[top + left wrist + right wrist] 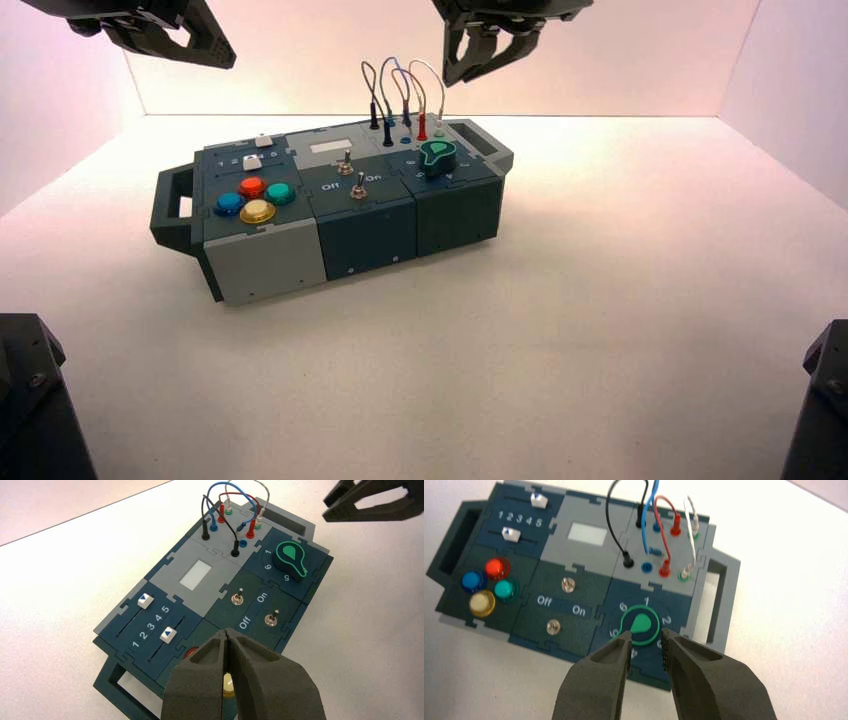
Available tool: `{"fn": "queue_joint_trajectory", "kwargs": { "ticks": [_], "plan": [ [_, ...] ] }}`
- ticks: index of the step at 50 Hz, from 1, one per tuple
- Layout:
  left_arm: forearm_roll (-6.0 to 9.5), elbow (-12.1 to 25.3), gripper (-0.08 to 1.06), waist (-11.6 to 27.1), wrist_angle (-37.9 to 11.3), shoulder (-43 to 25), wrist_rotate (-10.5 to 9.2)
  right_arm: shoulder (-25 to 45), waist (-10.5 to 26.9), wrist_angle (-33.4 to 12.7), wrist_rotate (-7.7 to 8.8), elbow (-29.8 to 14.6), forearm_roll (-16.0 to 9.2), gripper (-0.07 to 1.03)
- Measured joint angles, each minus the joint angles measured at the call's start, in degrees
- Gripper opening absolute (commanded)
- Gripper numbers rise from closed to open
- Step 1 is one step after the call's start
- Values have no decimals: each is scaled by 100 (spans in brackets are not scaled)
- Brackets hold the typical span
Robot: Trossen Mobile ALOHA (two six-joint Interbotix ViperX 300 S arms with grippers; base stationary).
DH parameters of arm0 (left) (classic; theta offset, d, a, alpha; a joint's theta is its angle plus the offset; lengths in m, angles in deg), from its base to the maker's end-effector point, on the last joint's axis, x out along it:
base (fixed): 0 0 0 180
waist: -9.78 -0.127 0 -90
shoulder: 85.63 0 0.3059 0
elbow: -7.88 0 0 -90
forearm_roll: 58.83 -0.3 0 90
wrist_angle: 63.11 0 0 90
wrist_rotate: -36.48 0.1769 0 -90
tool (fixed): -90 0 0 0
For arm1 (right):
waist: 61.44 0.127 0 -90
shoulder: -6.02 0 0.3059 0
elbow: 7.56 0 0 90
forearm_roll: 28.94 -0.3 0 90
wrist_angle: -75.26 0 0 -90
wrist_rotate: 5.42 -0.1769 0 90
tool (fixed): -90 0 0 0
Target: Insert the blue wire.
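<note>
The right gripper (647,631) was the one at work, high above the right part of the box (589,545), its fingers (616,655) parted and released. In the right wrist view its fingertips stood out against the panel with the dark knob (640,623), which carried a green outline and showed partly between them. Past the knob from those fingertips lay the grey socket panel (626,542) with the blue wire (643,527), well apart from the fingers. One end of the wire sat in the blue socket (656,527) of the row farther from the fingertips; from there it arched in a loop to its slim dark blue plug (655,551), which was out of any socket. That plug was near the open blue socket (646,567) of the row closer to the right fingertips, with the black-plugged wire (608,517) to one side and the red-plugged wire (661,530) to the other. The left gripper (226,631) waited above the box's left part, its fingers (212,655) clenched together, tip against tip. In the left wrist view they partly covered the red button (190,651) and the yellow button (228,686), with the two toggle switches (237,597) beyond the tips.
</note>
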Motion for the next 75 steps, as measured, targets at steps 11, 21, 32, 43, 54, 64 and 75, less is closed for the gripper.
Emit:
{"fn": "queue_joint_trajectory", "kwargs": {
  "ticks": [11,21,32,43,54,64,75],
  "plan": [
    [0,0,-3,0,-9,-35,-105,220,9,-62,-167,-246,0,32],
    [0,9,-3,0,-9,-132,-114,457,9,-79,-343,-448,9,32],
    [0,26,-3,0,-18,-202,-114,738,9,-149,-554,-650,9,32],
    [0,35,-3,0,-18,-246,-123,1090,62,-352,-677,-958,229,28],
    [0,62,-3,0,-18,-281,-123,1450,439,-1327,-2030,-1582,1556,28],
    [0,70,-3,0,-53,-272,-114,1529,712,-1617,-2725,-1898,2461,32],
    [0,70,-3,9,-79,-272,-123,1608,712,-1450,-2830,-1960,2514,33]
  ]
}}
